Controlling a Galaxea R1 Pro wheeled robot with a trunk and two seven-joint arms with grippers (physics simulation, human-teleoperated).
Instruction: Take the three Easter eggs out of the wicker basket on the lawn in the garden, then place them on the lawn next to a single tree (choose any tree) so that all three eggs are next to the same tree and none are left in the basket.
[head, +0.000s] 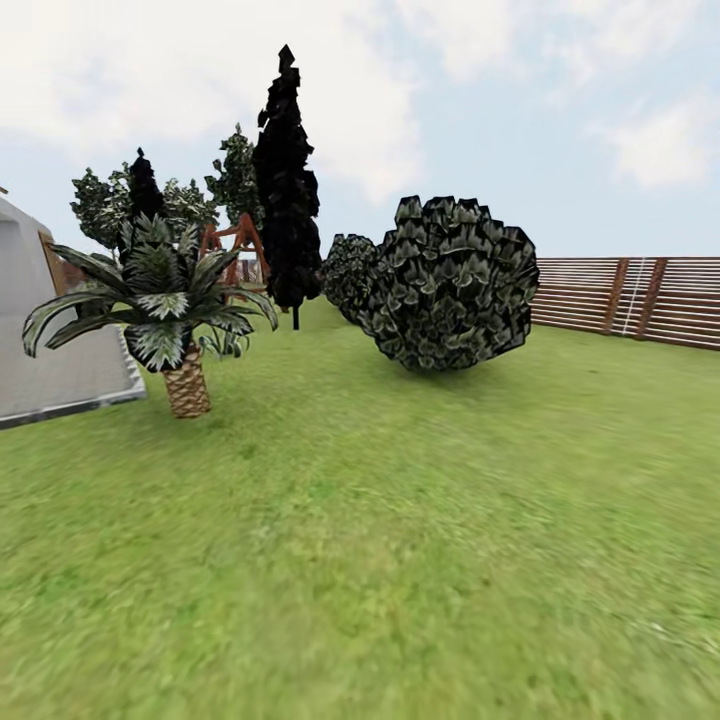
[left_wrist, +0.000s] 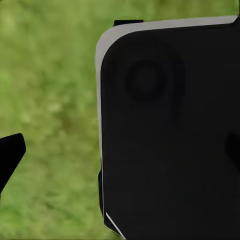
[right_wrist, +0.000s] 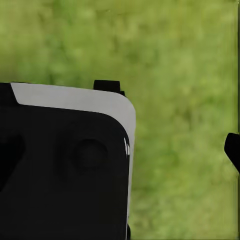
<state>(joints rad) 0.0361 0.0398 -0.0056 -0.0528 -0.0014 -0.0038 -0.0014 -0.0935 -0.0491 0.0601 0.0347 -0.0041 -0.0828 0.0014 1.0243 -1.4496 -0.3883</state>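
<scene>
Green mottled lawn (head: 400, 560) covers the whole lower half of the head view, and pale cloudy sky takes the upper half. At the left middle of the frame stands a short palm (head: 165, 310) with a scaly brown trunk, and just behind it, at the left edge, is the grey-white wall of a house (head: 40, 330). A tall black conifer (head: 288, 190) rises left of the centre, and beside it in the background is a reddish wooden swing frame (head: 235, 245). Trees with dark green crowns (head: 110, 205) show far away in the upper left. A big round dark bush (head: 450, 285) sits on the grass near the centre, with a smaller one behind it. A brown slat fence (head: 630, 298) runs along the right side. Neither basket nor eggs can be seen here.

Left wrist view: a large black body with a grey rim (left_wrist: 170, 135) covers the right part of the frame, and blurred grass is at the left. One black tip (left_wrist: 11, 152) of the left gripper comes in at the left edge; I cannot tell how wide the pincer is.

Right wrist view: the same kind of black body with a grey rim (right_wrist: 65, 165) is in the lower left, above grass. One black tip (right_wrist: 232, 150) of the right gripper shows at the right edge; its opening I cannot tell.
</scene>
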